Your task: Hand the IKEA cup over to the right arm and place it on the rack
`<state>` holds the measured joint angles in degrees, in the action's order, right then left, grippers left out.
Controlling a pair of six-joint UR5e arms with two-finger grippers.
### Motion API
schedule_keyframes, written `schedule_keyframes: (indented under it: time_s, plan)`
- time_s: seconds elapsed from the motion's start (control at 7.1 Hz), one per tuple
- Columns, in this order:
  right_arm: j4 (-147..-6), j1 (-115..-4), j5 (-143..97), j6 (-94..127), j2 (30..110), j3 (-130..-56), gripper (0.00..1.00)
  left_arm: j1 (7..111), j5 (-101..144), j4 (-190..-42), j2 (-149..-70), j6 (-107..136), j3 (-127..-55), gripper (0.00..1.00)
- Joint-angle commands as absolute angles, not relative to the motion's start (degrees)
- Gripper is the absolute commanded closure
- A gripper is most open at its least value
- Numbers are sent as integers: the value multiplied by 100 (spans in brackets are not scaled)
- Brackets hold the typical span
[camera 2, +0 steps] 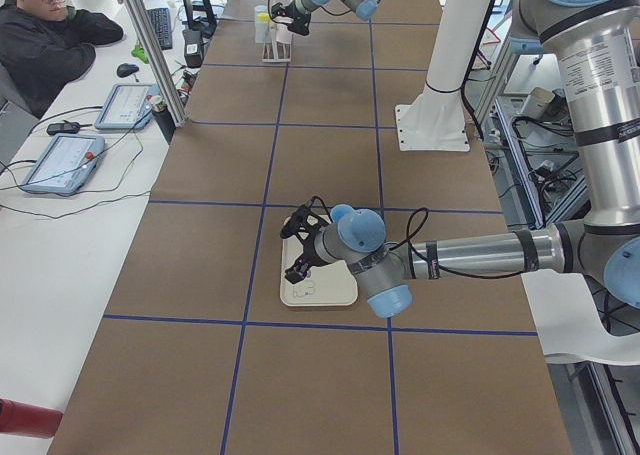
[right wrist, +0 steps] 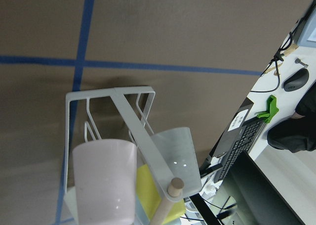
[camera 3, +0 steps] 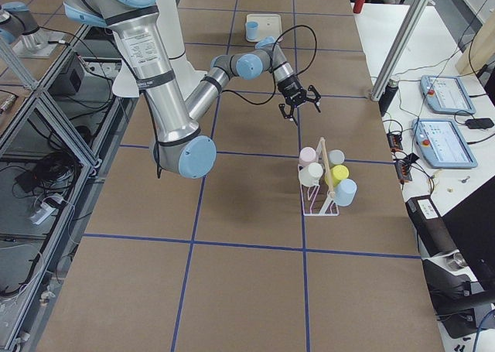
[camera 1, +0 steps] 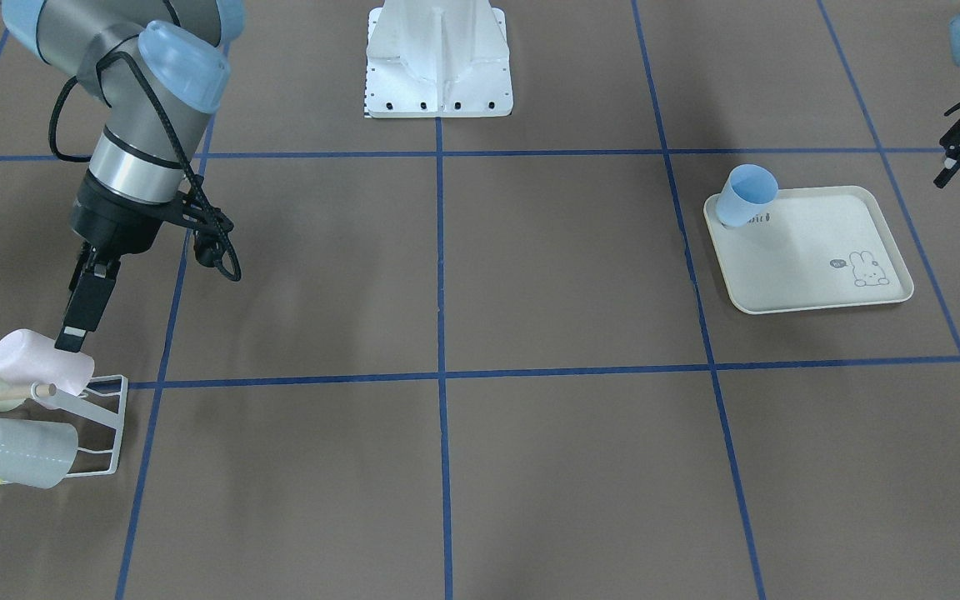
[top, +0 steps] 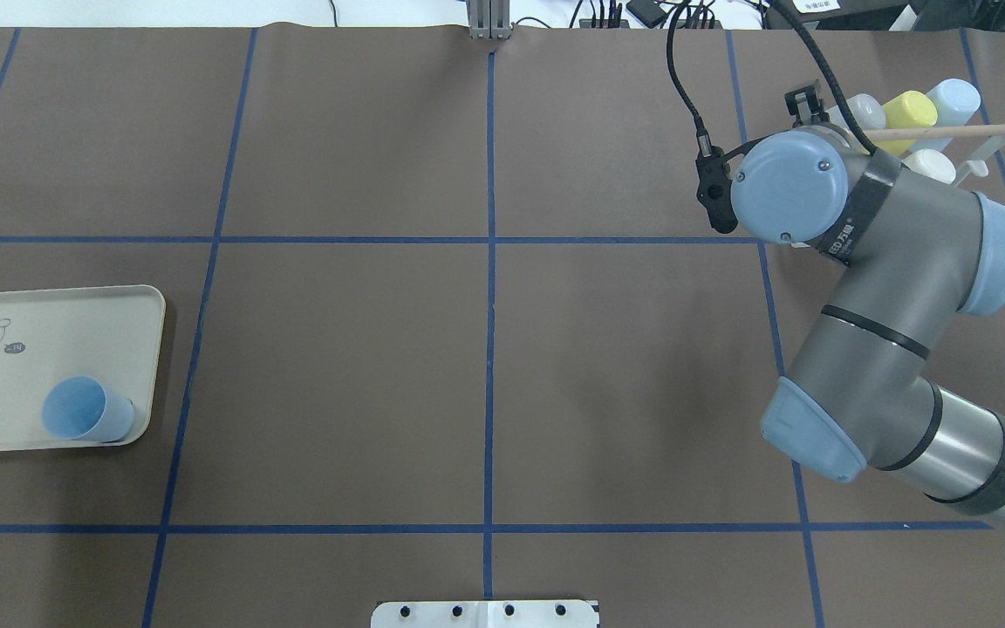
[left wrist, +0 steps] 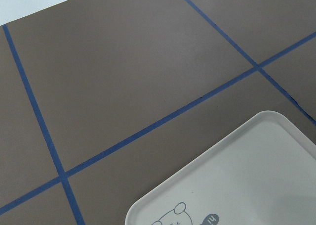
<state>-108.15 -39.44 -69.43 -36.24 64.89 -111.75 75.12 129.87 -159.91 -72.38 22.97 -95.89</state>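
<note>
A light blue cup stands upright in a corner of the cream rabbit-print tray, also seen from above. My left gripper hovers open beside the tray, apart from that cup and holding nothing. At the table's other end the white wire rack carries several cups on its prongs. A pink cup lies on an upper prong by the wooden rod. My right gripper hangs just above the pink cup, open and empty.
The rack also holds grey, yellow, white and light blue cups. A white robot base stands at mid-table. A person sits at a side desk with tablets and a keyboard. Blue tape lines grid the brown table.
</note>
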Motion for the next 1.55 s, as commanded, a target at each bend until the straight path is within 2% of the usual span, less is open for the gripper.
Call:
schedule_keyframes:
  time_s: [0.0, 0.56, 0.84, 1.41]
  plan:
    - [-9762, -3815, -8019, -2284, 6521, -11277, 1, 7436, 12973, -16119, -7233, 2924, -9598, 0]
    - [-7460, -2798, -8200, 1325, 6513, -11259, 1, 5692, 11797, -16233, -7304, 5013, -10132, 0]
    - [-7189, -2462, -8183, 1670, 6469, -11294, 1, 4671, 11095, -16216, -7234, 5876, -10457, 0]
    - [-7189, -2400, -8174, 1670, 6530, -11276, 1, 3720, 9786, -15866, -6864, 6003, -10538, 0]
